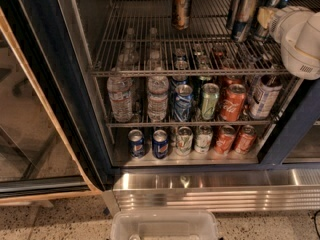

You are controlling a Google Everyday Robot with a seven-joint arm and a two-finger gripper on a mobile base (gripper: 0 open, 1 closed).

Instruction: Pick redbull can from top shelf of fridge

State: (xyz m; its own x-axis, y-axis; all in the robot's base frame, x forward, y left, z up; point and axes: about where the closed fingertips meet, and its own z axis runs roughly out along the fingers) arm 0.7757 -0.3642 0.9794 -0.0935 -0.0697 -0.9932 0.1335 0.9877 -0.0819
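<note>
Several redbull cans point(246, 15) stand close together at the right rear of the top shelf point(150, 44), a silver wire rack in the fridge point(60, 84). My white arm point(300, 39) reaches in from the right edge. The gripper point(265, 18) is at its tip, right beside the cluster of redbull cans, at about can height. The arm's body hides part of the cluster. A wider brown-gold can point(181, 7) stands alone at the middle rear of the same shelf.
The open glass door point(30, 129) stands at the left. The middle rack holds water bottles point(120, 96) and soda cans point(232, 101); the bottom rack holds more cans point(160, 143). Below are the ribbed steel base point(210, 191) and a white bin point(165, 226).
</note>
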